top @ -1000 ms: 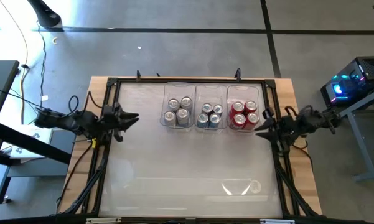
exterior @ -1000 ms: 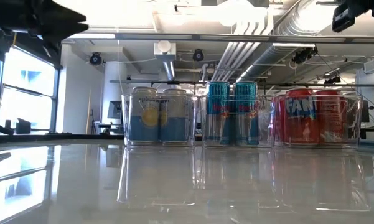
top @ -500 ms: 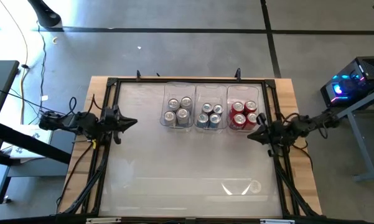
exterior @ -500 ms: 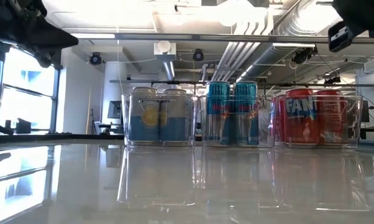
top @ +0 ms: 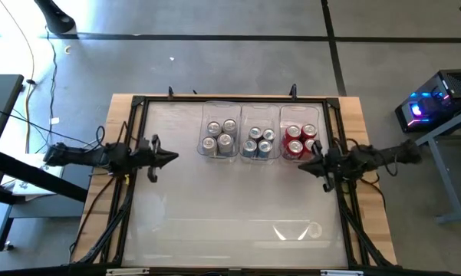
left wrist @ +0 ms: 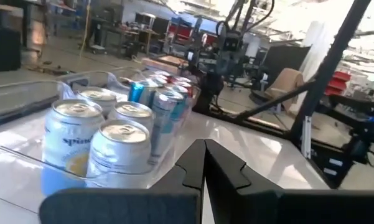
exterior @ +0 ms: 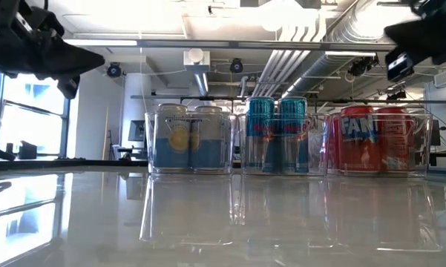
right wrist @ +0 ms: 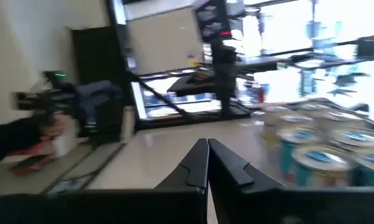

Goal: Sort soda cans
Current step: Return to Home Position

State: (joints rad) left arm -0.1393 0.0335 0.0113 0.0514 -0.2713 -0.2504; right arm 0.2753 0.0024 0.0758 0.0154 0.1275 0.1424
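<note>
The soda cans stand in three clear bins side by side at the table's far middle: white-and-blue cans (top: pixel 220 136) in the left bin, blue cans (top: pixel 259 142) in the middle bin, red cans (top: pixel 299 141) in the right bin. In the low view they show as white-and-blue cans (exterior: pixel 189 139), blue cans (exterior: pixel 281 134) and red cans (exterior: pixel 371 139). My left gripper (top: pixel 173 157) is shut and holds nothing, pointing level above the table's left side. My right gripper (top: pixel 301 164) is shut and holds nothing, pointing level beside the red bin.
A black frame (top: pixel 238 100) runs around the glossy tabletop (top: pixel 230 207). A wide bare stretch of table lies near the front. In the right wrist view a person's hand (right wrist: pixel 46 134) holds a dark device beyond the table.
Both grippers have shut and sunk lower. My left gripper has swung a little toward the table's middle and near side. My right gripper has moved toward the table's middle, coming closer to the red bin. The cans have stayed in place.
</note>
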